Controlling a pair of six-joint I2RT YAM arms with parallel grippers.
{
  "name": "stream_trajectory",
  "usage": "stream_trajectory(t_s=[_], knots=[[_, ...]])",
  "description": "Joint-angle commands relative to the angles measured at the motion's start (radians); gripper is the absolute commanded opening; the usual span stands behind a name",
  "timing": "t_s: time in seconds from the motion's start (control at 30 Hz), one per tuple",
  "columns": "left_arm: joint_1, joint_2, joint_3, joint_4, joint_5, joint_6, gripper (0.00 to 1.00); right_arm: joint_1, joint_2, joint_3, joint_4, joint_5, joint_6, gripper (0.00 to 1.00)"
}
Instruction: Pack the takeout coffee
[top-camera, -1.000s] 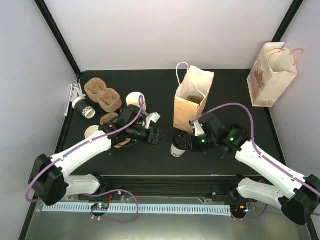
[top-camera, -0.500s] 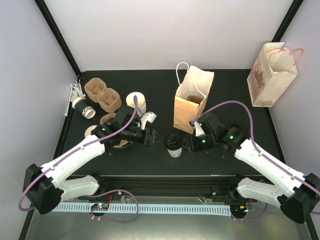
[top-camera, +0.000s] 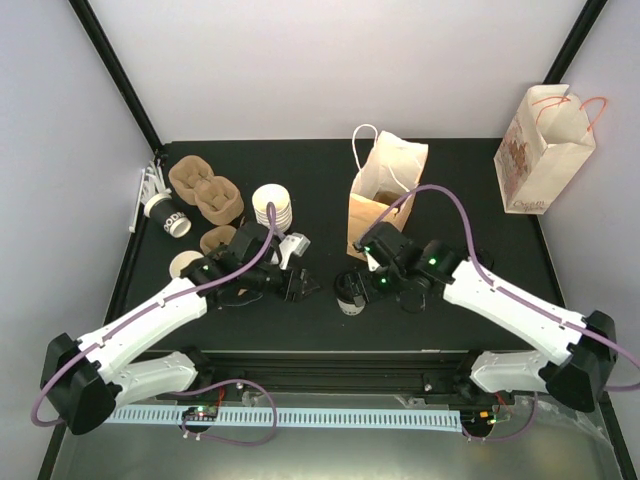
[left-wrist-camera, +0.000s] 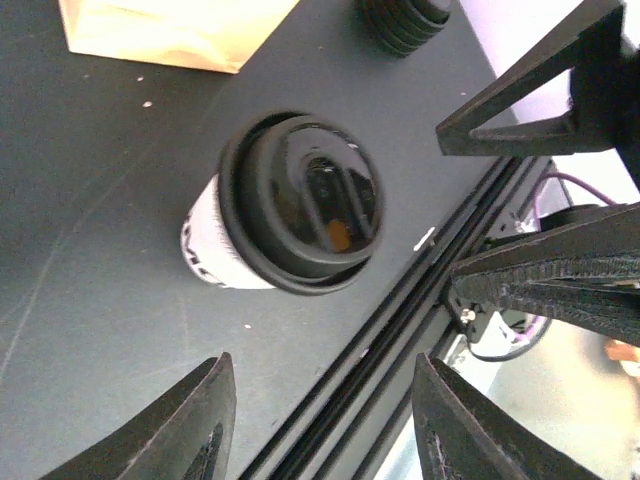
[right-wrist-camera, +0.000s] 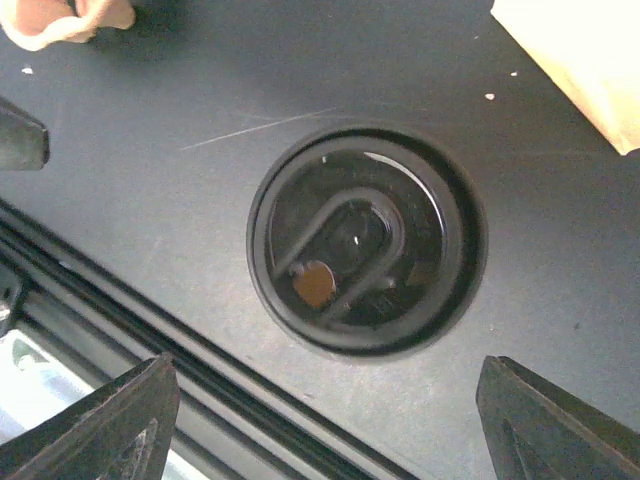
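**Lidded coffee cup (top-camera: 350, 293) on bench (top-camera: 470, 180), unheld**

The coffee cup stands lid up near the bench's front edge, just in front of the brown paper bag (top-camera: 385, 190). The right fingers (right-wrist-camera: 120, 420) are spread wide above it (clear of the lid). The left fingers (left-wrist-camera: 190, 430) are partly open beside it, holding nothing.

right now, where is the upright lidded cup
Top view: the lidded cup stands near the table's front edge, before the brown paper bag, under the right gripper, beside the left gripper.
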Motion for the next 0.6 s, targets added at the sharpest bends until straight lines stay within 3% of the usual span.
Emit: stream_trajectory(t_s=[0.0,0.13,0.57], knots=[[-0.006,0.011,-0.032,0.032,-0.044,-0.045,0.48,0.045,0.067,0.066,-0.043,0.136,-0.025,0.87],[-0.006,0.039,-0.068,0.091,-0.019,-0.083,0.46,0.062,0.109,0.083,-0.032,0.151,-0.028,0.94],[0.012,0.126,-0.113,0.247,0.031,-0.163,0.45,0.095,0.248,0.129,-0.027,0.221,0.073,0.88]])
